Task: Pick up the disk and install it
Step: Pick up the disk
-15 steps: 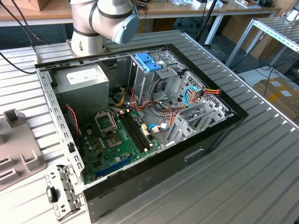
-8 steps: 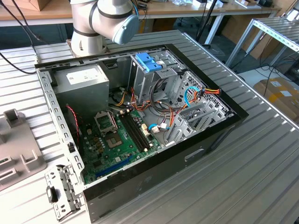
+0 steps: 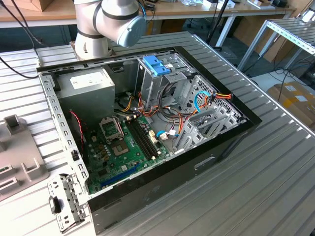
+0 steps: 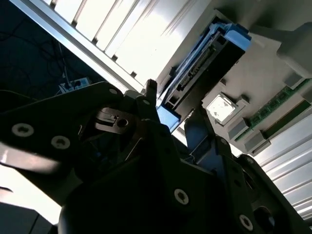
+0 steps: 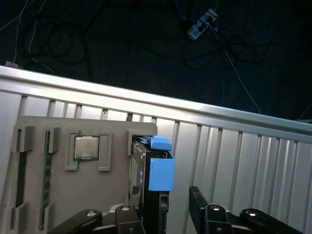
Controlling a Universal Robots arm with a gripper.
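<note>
The disk (image 5: 160,175) stands on edge in a slot of a grey parts holder (image 5: 117,134), its dark body framed by bright blue rails with a blue end tab. My gripper (image 5: 161,207) is open and straddles the disk's near end. One dark finger (image 5: 127,214) sits close against one side of the disk, and the other finger (image 5: 201,209) stands a small gap away from the opposite side. In the second wrist view the disk (image 4: 209,53) runs away from the gripper (image 4: 173,109), with its blue tab between the fingers.
An open computer case (image 3: 231,132) lies on the slatted metal table (image 3: 266,187), with a motherboard (image 3: 125,147), a power supply (image 3: 91,83) and a drive cage under a pale-blue latch (image 3: 156,64). The holder also carries a processor chip (image 5: 86,147) and memory sticks (image 5: 47,180).
</note>
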